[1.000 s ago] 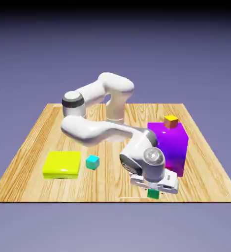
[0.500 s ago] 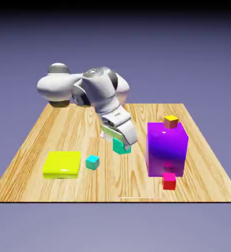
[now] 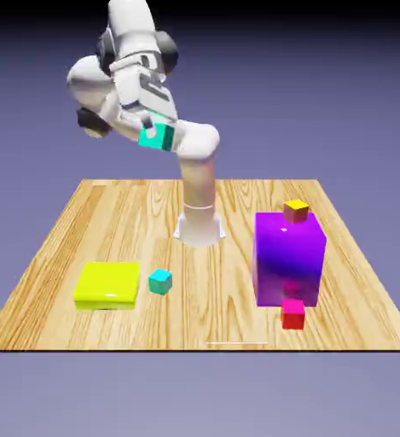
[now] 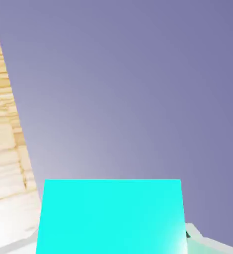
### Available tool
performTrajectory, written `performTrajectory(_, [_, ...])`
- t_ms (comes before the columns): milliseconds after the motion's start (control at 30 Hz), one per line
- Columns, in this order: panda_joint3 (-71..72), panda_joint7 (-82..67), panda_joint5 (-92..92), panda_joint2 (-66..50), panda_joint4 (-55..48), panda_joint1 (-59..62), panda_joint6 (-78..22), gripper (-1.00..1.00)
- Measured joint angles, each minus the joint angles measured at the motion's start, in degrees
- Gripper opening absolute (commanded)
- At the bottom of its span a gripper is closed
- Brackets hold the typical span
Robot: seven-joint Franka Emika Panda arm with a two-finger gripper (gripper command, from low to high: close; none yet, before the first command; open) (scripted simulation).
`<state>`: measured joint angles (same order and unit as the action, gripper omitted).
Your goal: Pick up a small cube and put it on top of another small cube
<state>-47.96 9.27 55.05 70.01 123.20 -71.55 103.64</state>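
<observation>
Exterior view: we see the turquoise-green cube [image 3: 156, 136] grasped in the pincer [image 3: 158, 136], carried high above the surface [image 3: 58, 230], well clear of everything, which we judge keeps the carry free of collisions. The hand view shows the cube large between the tips, with backdrop beyond. Its target, the cyan-blue cube [image 3: 159, 281], sits on the wood just beside the yellow slab [image 3: 107, 284]. The purple block [image 3: 289, 257], topped by an orange cube [image 3: 296, 210], and the red cube [image 3: 292, 313] stand well apart, so nothing blocks the descent.

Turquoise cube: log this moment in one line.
pincer: shut on turquoise cube | cube: high above table | cyan cube: bare, beside yellow block
</observation>
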Motion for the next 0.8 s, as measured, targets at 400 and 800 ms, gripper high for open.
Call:
performTrajectory(400, [18.37, 29.86, -6.51, -9.97, 8.34, 23.86, 8.42, -1.0])
performTrajectory(800, [36.74, 59.74, -12.97, -19.93, 16.69, 47.73, 16.84, -1.0])
